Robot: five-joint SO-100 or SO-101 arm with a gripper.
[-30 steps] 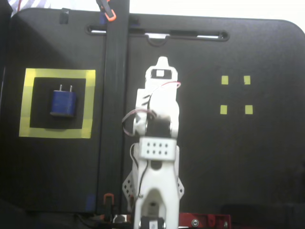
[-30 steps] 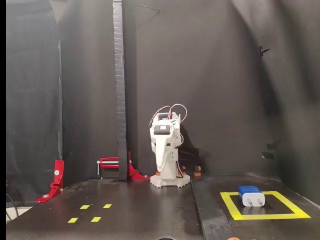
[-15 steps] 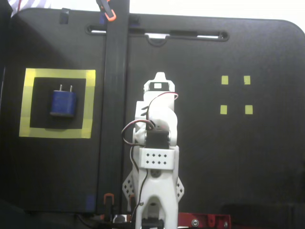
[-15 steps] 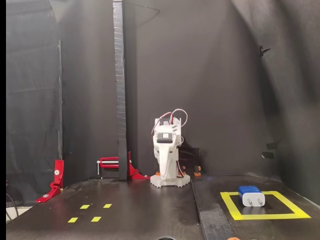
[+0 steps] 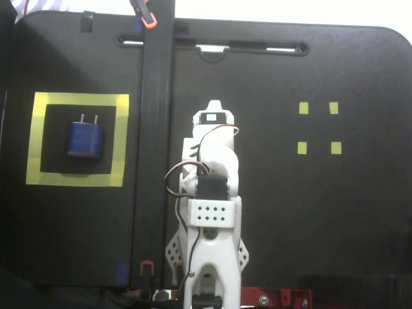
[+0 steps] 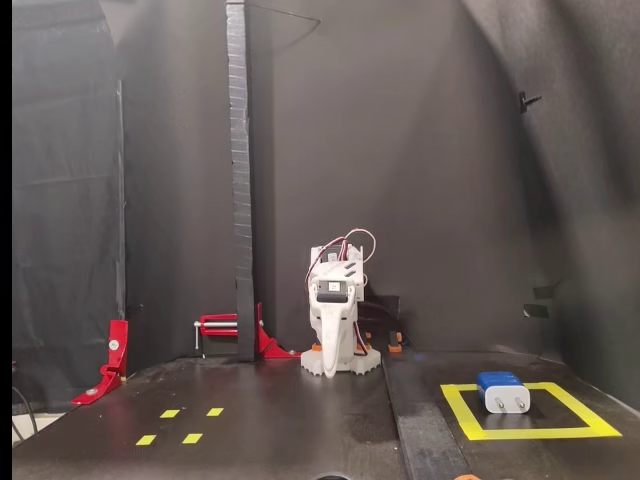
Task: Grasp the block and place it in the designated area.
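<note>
Folded lower and drawn back toward its base over the last second — arm [image 6: 335,325] now a compact white huddle at the far middle of the table in the front-facing fixed view, its wires looped over the top. Nothing carried. Gripper [image 5: 213,108] tucked in with the fingers pointing down; whether parted or closed, cannot tell in either fixed view, though clearly not on the block.

Block [image 5: 85,139] unmoved across the same second — lying flat inside the designated area [image 5: 78,100], prongs toward the far side in the top-down fixed view, well clear of the yellow tape on every side. Same in the front-facing fixed view: block [image 6: 502,392] within the frame [image 6: 525,433] at near right.

Reads as placement done and the arm going to rest. Four small yellow squares [image 5: 318,128] on the opposite side, bare.
</note>
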